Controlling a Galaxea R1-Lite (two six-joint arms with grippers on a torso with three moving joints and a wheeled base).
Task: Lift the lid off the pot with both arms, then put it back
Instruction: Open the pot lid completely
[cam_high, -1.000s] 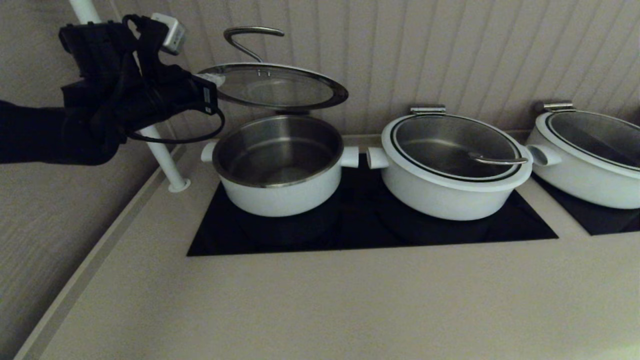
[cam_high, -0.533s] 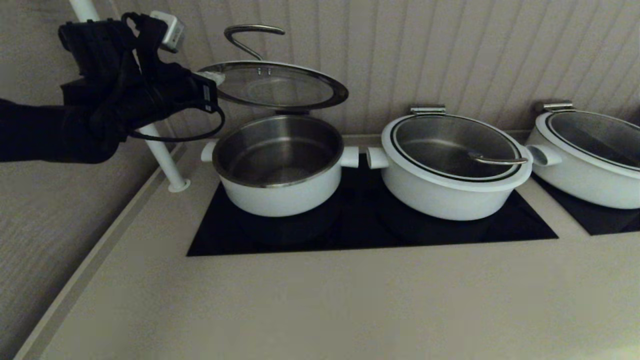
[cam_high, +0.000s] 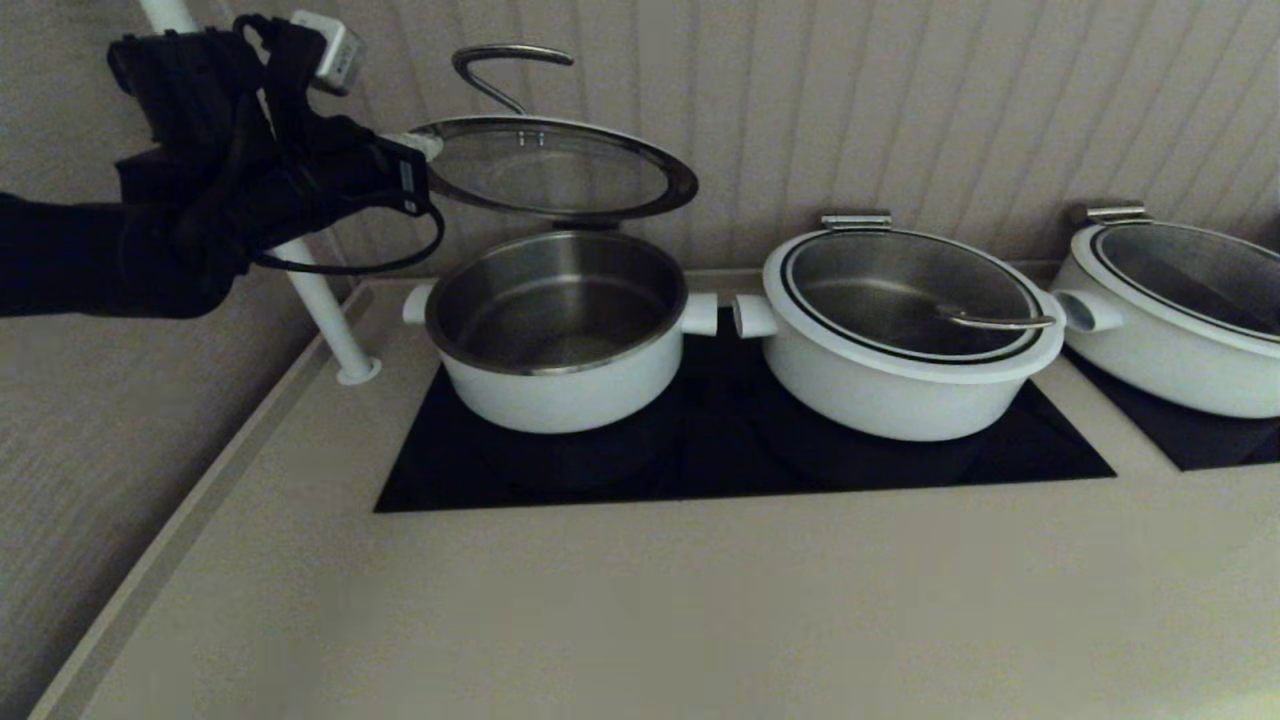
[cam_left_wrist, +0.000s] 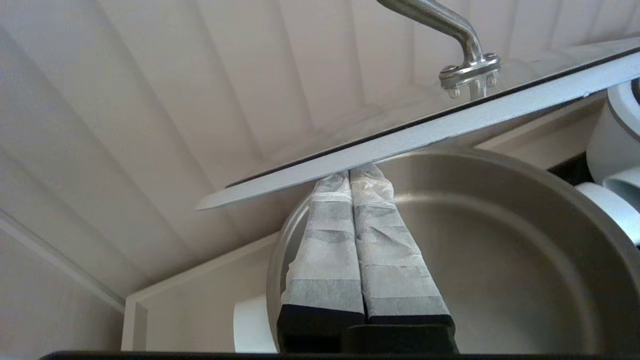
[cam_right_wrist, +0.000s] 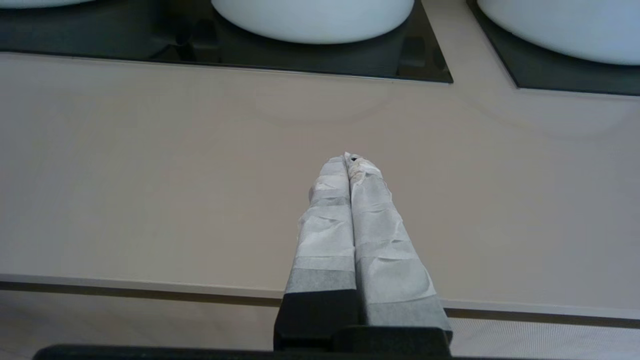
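Note:
The lid (cam_high: 555, 165), glass with a white rim and an arched steel handle (cam_high: 505, 62), hangs tilted above the open pot (cam_high: 560, 390), its left side raised. My left gripper (cam_high: 425, 147) is at the lid's left edge. In the left wrist view its shut fingertips (cam_left_wrist: 350, 175) press up under the lid's white rim (cam_left_wrist: 425, 135), with the pot's steel inside (cam_left_wrist: 500, 260) below. The lid rests on the fingers and is not clamped between them. My right gripper (cam_right_wrist: 350, 159) is shut and empty over the counter's front, out of the head view.
A wider white pot (cam_high: 900, 380) with its lid on stands right of the task pot on the black cooktop (cam_high: 740, 460). A third pot (cam_high: 1180, 340) is at the far right. A white pole (cam_high: 320, 300) stands left of the pot. The ribbed wall is close behind.
My left gripper and the lid's left edge have risen slightly. The pot and the other pots have not moved.

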